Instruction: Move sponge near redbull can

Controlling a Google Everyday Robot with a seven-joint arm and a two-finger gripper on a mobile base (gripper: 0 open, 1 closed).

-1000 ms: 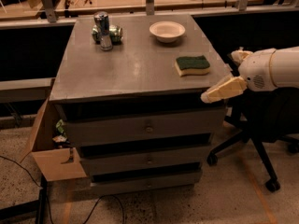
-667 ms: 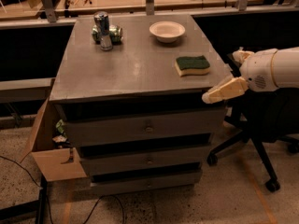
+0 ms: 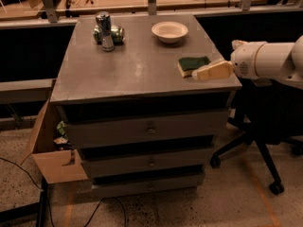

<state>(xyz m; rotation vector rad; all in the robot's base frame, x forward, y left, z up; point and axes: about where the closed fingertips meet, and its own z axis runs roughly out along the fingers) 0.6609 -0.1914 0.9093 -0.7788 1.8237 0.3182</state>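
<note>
The sponge (image 3: 193,64), pale yellow with a dark green top, lies flat near the right front corner of the grey cabinet top (image 3: 137,70). The redbull can (image 3: 104,31), slim, silver and blue, stands upright at the back left of the top. My gripper (image 3: 202,73) reaches in from the right on a white arm. Its cream tip sits just right of and slightly in front of the sponge. Whether it touches the sponge cannot be told.
A stouter green and silver can (image 3: 113,34) lies on its side right behind the redbull can. A white bowl (image 3: 169,31) stands at the back, right of centre. A cardboard box (image 3: 52,150) sits by the cabinet's left side and an office chair base (image 3: 255,155) on the right.
My gripper has moved level from beside the cabinet's right front edge, closer to the sponge. The sponge, cans and bowl have not moved.
</note>
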